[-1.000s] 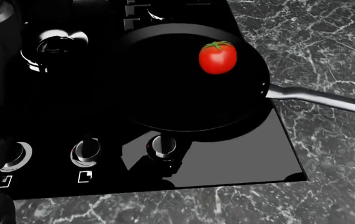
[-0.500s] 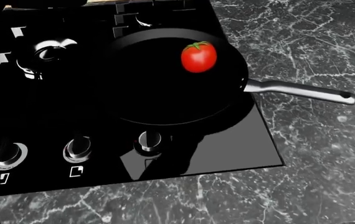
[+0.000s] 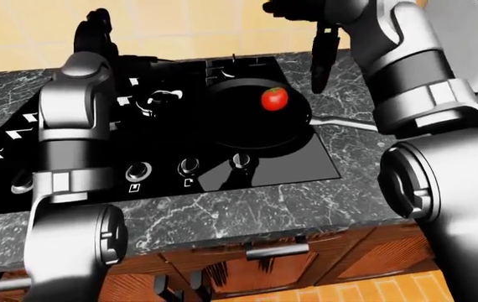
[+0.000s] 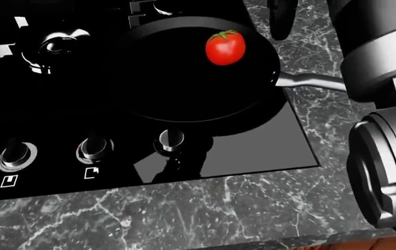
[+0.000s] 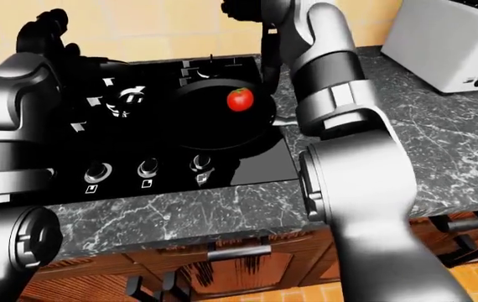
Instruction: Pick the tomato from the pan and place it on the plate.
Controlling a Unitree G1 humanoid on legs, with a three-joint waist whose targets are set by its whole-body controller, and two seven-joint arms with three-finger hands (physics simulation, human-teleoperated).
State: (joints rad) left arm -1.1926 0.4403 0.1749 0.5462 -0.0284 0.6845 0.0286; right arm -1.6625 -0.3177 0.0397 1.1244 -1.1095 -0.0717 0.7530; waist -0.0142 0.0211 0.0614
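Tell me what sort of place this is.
A simulated home kitchen, most likely: a black stove with knobs set into a dark marble counter, a pan holding a tomato, a white appliance, perhaps a toaster, and wooden cabinets below.

Tomato [image 4: 225,47]: red, green stem. Pan [image 4: 184,88]: black, silver handle. Stove [image 4: 253,151]: glossy black. Counter [image 4: 219,213]: dark grey marble, white veins. Toaster [image 5: 453,41]: white. Wall [image 3: 189,25]: yellow tile.
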